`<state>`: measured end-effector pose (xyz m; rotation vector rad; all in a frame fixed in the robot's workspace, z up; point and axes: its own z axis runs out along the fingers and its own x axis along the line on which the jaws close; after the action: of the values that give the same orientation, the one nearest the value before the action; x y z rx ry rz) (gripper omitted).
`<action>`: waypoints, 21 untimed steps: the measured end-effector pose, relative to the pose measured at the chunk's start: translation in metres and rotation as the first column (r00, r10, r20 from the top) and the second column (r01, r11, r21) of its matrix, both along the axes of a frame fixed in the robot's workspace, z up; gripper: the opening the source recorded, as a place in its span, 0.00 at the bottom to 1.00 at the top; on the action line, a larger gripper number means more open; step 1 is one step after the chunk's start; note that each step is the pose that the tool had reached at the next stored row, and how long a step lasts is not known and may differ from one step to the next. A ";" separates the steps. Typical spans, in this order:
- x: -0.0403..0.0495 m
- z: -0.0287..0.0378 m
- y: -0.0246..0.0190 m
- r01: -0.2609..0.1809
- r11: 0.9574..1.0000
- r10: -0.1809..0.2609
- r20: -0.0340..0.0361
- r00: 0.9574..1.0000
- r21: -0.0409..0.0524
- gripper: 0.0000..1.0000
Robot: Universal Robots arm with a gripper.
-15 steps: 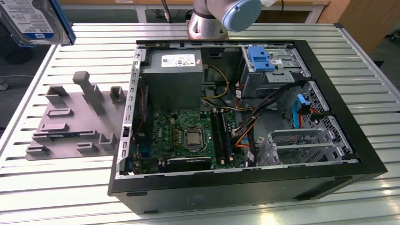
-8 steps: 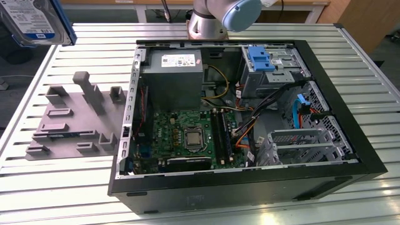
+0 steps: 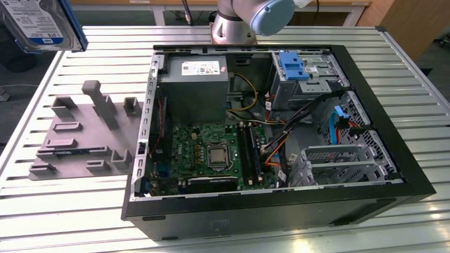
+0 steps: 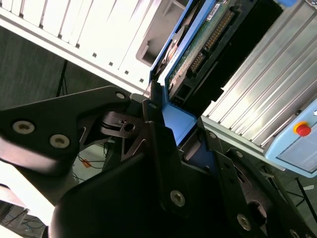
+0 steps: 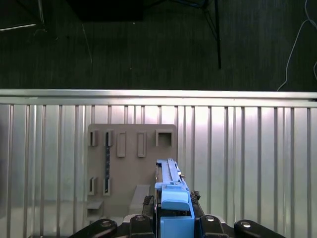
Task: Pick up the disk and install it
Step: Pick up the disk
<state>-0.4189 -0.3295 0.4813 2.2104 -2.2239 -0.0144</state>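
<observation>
The disk [image 3: 39,23], a silver drive with a white-and-blue label in a blue frame, hangs high above the table at the exterior view's far left. In the first wrist view the disk [image 5: 171,191] stands edge-on over the grey fixture, and my gripper [image 5: 173,224] is shut on its blue frame. In the second wrist view the disk [image 4: 198,47] shows its green circuit board and connector. There my gripper [image 4: 179,130] clamps the blue frame between its black fingers [image 4: 154,116].
The open computer case [image 3: 383,137] lies on the slatted metal table [image 3: 77,208]. It holds a grey power supply [image 3: 195,84], a motherboard [image 3: 211,153] and a blue bracket [image 3: 294,66] on the drive bay. A grey fixture [image 3: 84,132] sits to the case's left. The arm's base [image 3: 243,21] stands behind.
</observation>
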 end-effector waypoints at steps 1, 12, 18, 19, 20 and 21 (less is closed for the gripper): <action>0.0005 0.0000 -0.0002 0.000 1.000 0.000 0.000 1.000 0.000 0.36; 0.0064 0.0000 -0.0021 0.000 1.000 0.000 0.000 1.000 0.000 0.36; 0.0098 0.0000 -0.0035 0.000 1.000 0.000 0.000 1.000 0.000 0.36; 0.0104 0.0000 -0.0037 0.000 1.000 0.000 0.000 1.000 0.000 0.36; 0.0110 0.0000 -0.0039 0.000 1.000 0.000 0.000 1.000 0.000 0.36; 0.0116 0.0000 -0.0041 0.000 1.000 0.000 0.000 1.000 0.000 0.36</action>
<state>-0.4073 -0.3336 0.4813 2.2104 -2.2240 -0.0144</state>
